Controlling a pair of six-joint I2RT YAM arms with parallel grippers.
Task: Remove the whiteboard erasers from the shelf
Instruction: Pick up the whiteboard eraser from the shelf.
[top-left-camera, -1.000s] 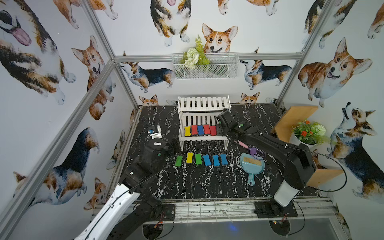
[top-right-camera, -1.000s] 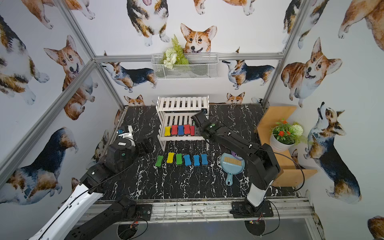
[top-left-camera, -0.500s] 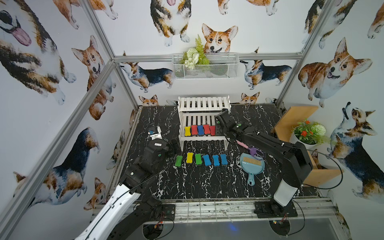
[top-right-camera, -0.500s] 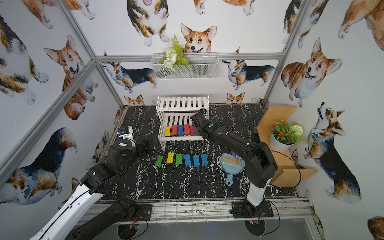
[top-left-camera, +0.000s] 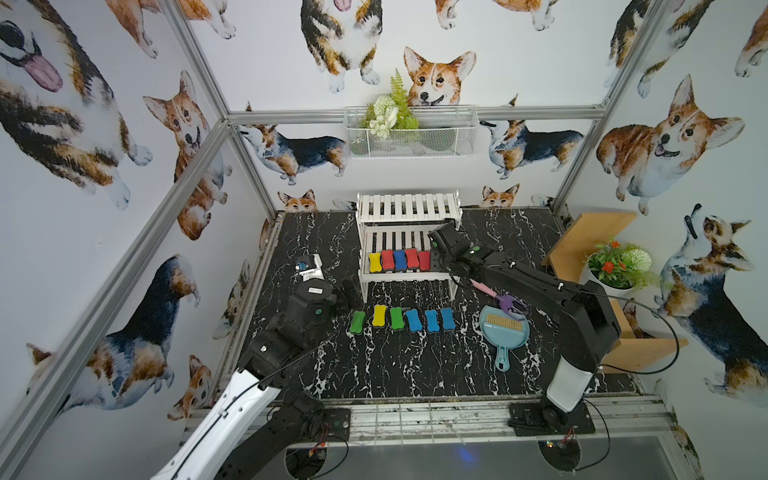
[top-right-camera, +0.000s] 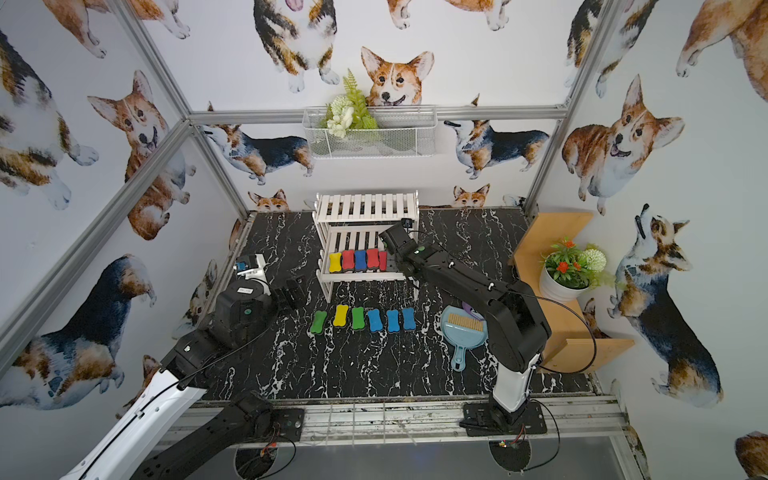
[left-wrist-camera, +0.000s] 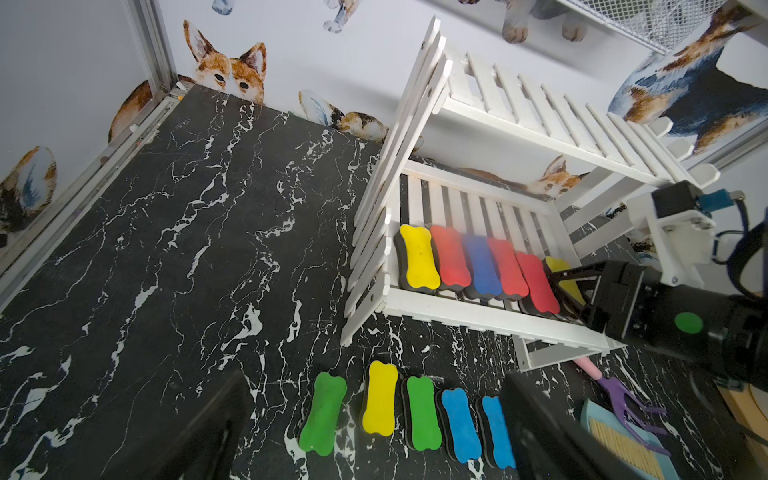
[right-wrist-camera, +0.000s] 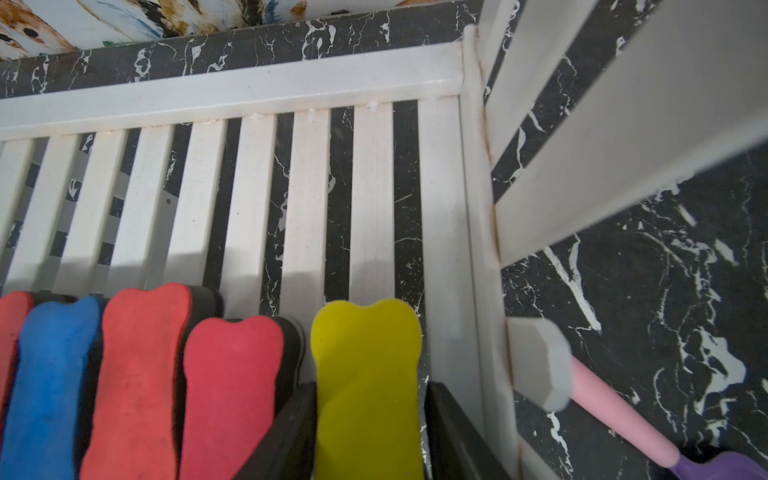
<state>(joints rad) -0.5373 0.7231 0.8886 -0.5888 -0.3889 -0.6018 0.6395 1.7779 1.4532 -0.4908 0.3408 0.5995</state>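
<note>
We see the white slatted shelf (top-left-camera: 409, 205) at the back of the black marble worktop (top-left-camera: 395, 374), close to the rear wall. Six erasers (left-wrist-camera: 478, 266) lie side by side along the front of its lower tier. From the left arm's side they run yellow, red, blue, red, red, yellow.

The right arm reaches in over the shelf's right end. Its end effector (right-wrist-camera: 370, 399) straddles the last yellow eraser (right-wrist-camera: 368, 353). In the right wrist view, the dark fingers (right-wrist-camera: 291, 432) sit tight against both long sides of that eraser, so we read it as clenched on it. The eraser rests on the slats, next to the shelf's side rail.

The left end effector (top-right-camera: 290, 294) hangs released, with its fingers spread wide and nothing between them. It is above the worktop, just off the shelf's front left corner.

In front of the shelf, a row of six erasers (top-left-camera: 414, 320) lies on the worktop: green, yellow, green, then three blue. To the right of this row is a light-blue dustpan (top-left-camera: 505, 336). A pink-and-purple hand tool (top-left-camera: 500, 298) lies between the dustpan and the shelf's right leg.
</note>
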